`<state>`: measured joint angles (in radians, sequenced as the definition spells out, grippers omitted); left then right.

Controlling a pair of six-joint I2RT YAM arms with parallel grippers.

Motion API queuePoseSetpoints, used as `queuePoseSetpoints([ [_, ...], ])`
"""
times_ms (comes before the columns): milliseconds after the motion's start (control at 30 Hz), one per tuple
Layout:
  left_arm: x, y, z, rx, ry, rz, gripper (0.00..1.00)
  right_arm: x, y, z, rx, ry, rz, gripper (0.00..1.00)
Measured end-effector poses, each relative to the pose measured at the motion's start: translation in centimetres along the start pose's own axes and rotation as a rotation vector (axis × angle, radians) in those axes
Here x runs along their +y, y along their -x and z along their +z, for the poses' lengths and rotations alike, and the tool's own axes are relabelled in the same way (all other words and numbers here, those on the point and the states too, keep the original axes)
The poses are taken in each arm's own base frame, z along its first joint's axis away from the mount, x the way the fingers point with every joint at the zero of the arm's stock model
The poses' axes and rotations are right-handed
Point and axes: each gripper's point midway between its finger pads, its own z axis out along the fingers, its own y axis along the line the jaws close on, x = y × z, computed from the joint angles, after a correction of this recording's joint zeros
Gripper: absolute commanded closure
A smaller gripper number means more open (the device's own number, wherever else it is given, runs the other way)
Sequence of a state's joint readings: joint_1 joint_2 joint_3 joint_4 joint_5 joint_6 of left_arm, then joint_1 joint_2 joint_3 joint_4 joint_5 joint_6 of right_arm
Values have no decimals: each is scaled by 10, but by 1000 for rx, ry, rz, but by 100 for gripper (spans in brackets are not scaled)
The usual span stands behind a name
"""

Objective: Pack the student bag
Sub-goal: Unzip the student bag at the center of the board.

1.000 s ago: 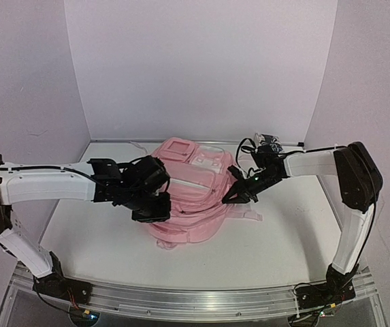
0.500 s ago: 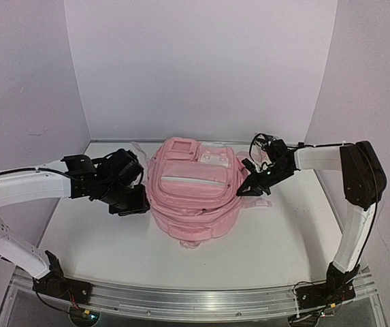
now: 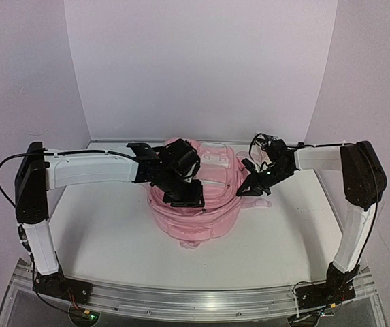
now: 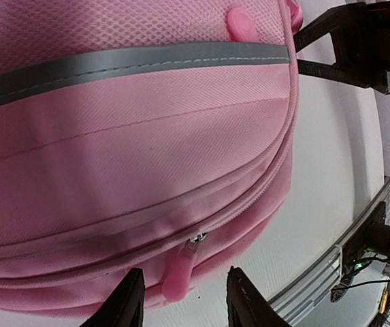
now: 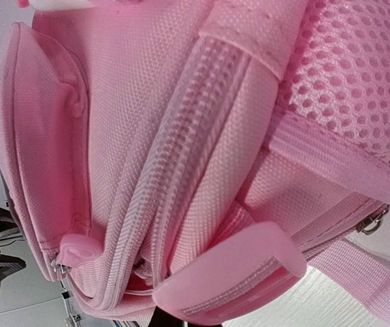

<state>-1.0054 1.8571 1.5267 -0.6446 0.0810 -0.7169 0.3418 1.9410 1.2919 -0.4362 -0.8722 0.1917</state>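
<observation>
1. White walls [image 3: 201,68] enclose one white table [image 3: 297,225], with one metal rail [image 3: 201,296] along its near edge.
2. One pink bag [image 3: 212,208] lies in the middle of the table, toward the back wall, between the two arms.
3. One left gripper [image 3: 184,196] hangs over the bag's near left part, its arm reaching in from the left.
4. In the left wrist view its two fingers [image 4: 130,303] stand spread apart. One pink zip pull [image 4: 179,276] lies between them, and neither finger pinches it.
5. The same view shows one grey strip [image 4: 133,65] across the bag and a second, rounder pink pull [image 4: 239,20] near the top edge.
6. One right gripper [image 3: 248,187] sits at the bag's right side, touching the fabric.
7. Its jaws are pressed together. Whether they pinch any fabric cannot be told, because its own view shows almost nothing of the fingers.
8. That view is filled by the bag: one mesh panel [image 5: 358,75], one closed zip line [image 5: 188,136] and one pink tab [image 5: 235,269] at the bottom.
</observation>
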Motion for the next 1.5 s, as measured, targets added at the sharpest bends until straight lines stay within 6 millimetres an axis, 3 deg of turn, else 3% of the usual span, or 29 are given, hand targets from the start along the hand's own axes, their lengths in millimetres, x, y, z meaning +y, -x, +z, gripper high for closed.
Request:
queuePoseSetpoints([
  [167, -7, -3, 18, 58, -17, 36, 62, 0, 0, 0, 1, 0, 1, 100],
  [467, -10, -19, 31, 143, -20, 93, 62, 0, -1, 0, 2, 0, 4, 100],
  [633, -5, -24, 32, 165, 1, 117, 71, 0, -1, 0, 2, 0, 4, 100],
  [900, 4, -25, 27, 171, 61, 138, 99, 0, -1, 0, 2, -1, 5, 100],
  [1100, 8, -27, 23, 151, 76, 132, 100, -2, 0, 0, 0, -12, 3, 100],
  [1300, 53, -39, -12, 94, 165, 55, 100, -6, 1, -2, -4, -22, -2, 100],
  [1500, 101, -35, -51, -15, 244, -54, 100, -8, -3, -4, 8, -28, -28, 100],
])
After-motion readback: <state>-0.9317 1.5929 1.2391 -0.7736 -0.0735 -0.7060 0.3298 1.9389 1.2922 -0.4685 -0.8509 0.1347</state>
